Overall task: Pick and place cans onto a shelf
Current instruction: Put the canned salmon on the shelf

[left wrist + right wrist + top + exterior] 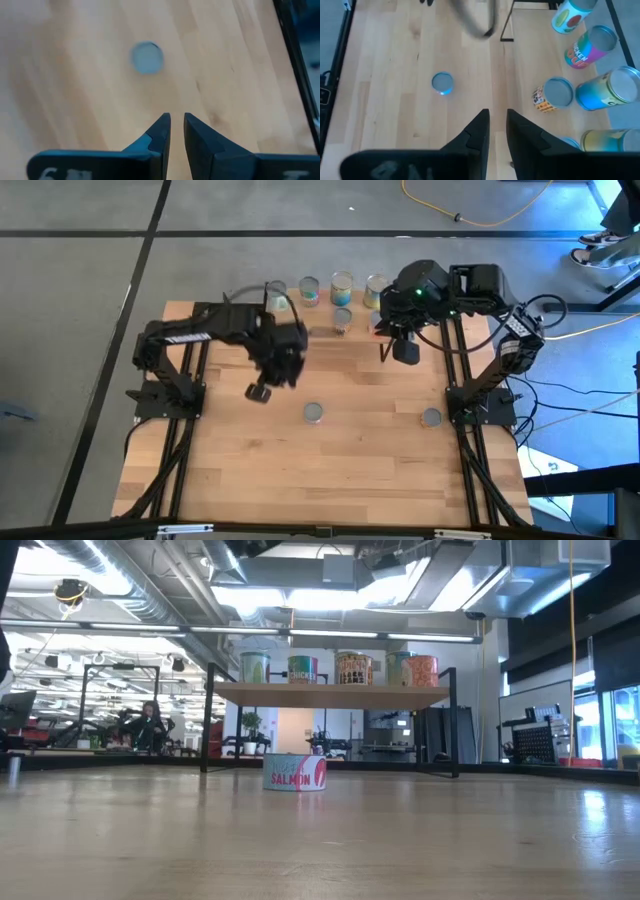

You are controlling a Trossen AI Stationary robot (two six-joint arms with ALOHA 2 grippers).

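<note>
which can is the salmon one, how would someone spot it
Find the shelf at the table's far end with tall cans in a row on top. The salmon can stands on the table in front. It is short and flat, with SALMON on its label.

Overhead looks straight down; low camera level across table (320,840); wrist cameras angled down, well above tabletop.
</note>
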